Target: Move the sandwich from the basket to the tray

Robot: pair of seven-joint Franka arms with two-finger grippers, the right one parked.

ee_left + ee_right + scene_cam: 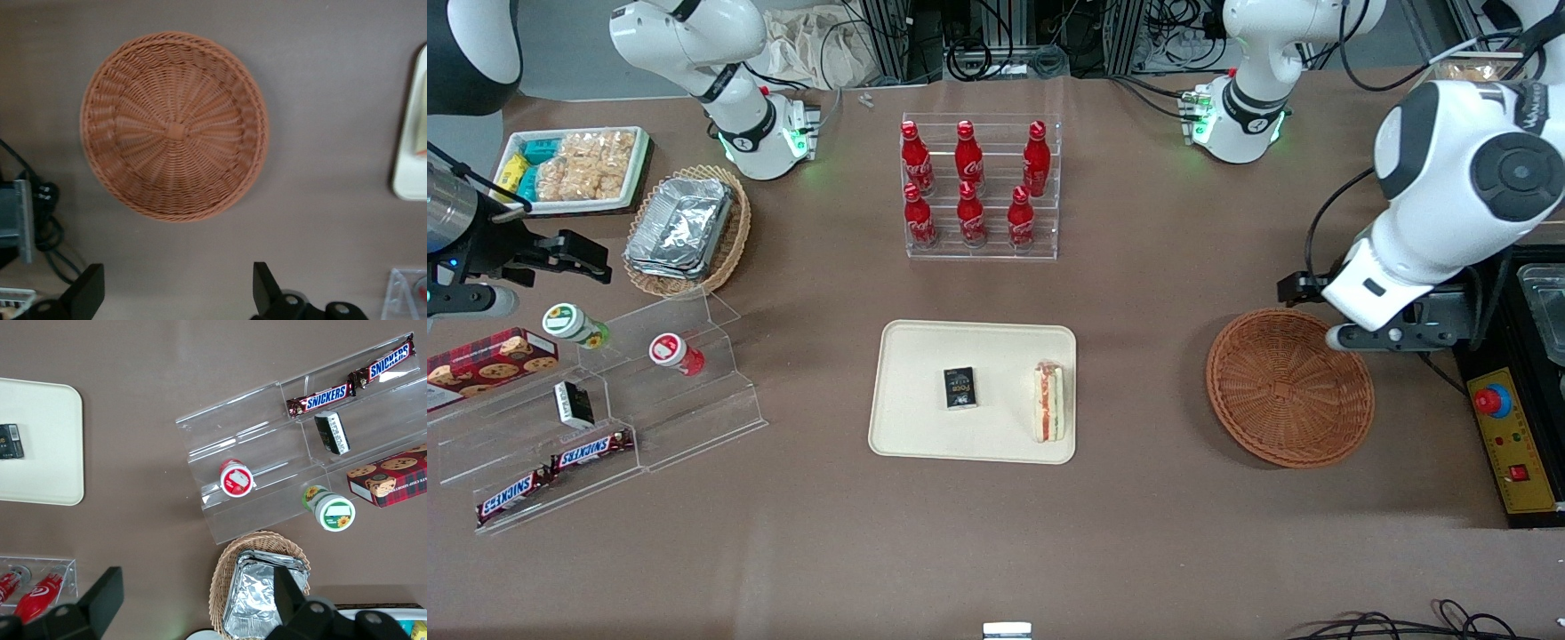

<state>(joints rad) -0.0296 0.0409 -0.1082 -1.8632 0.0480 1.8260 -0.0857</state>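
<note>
The sandwich (1048,402) lies on the cream tray (925,356), near the tray edge closest to the basket. The round reddish-brown basket (1289,387) is empty; it also shows in the left wrist view (175,125). My left gripper (1369,336) hangs above the basket's rim, a little farther from the front camera than the basket's middle. In the left wrist view the gripper (177,293) is open and empty, with bare table between its fingers (265,287). An edge of the tray (408,180) shows in that view too.
A small black box (959,388) lies on the tray beside the sandwich. A rack of red bottles (978,187) stands farther from the front camera. A control box with a red button (1507,436) sits beside the basket. Snack shelves (605,418) lie toward the parked arm's end.
</note>
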